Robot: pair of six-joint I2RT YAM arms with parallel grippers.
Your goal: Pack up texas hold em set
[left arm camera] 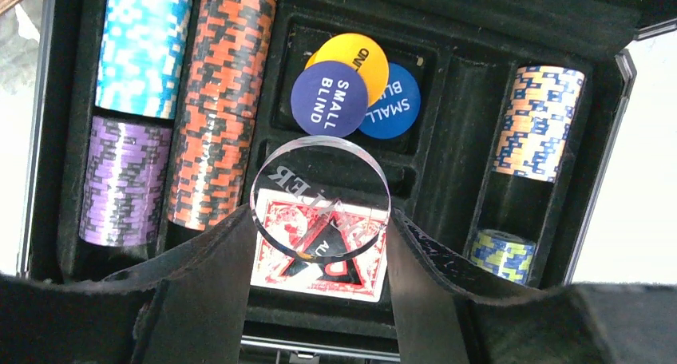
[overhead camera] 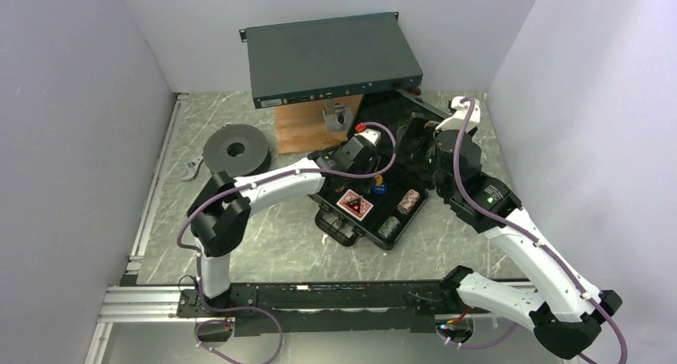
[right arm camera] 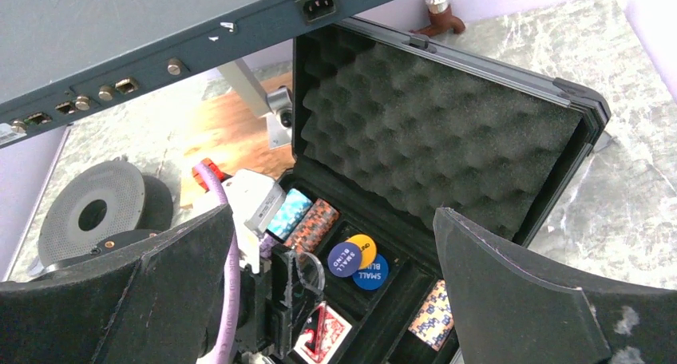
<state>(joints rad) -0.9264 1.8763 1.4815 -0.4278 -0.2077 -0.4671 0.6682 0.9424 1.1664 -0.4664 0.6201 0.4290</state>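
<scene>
On the grey stone table the black case lies open, and the left gripper pinches a clear round disc just above it, likely to drop it in, while the right gripper hangs wide open near the lid.

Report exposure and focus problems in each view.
Left wrist: outside the case, both edges blow out white; the clear disc in the left hand warps the red card beneath. Right wrist: the fingers of the right hand are dark, soft; foam lining sharp. Top external: even light, soft shadows.
</scene>
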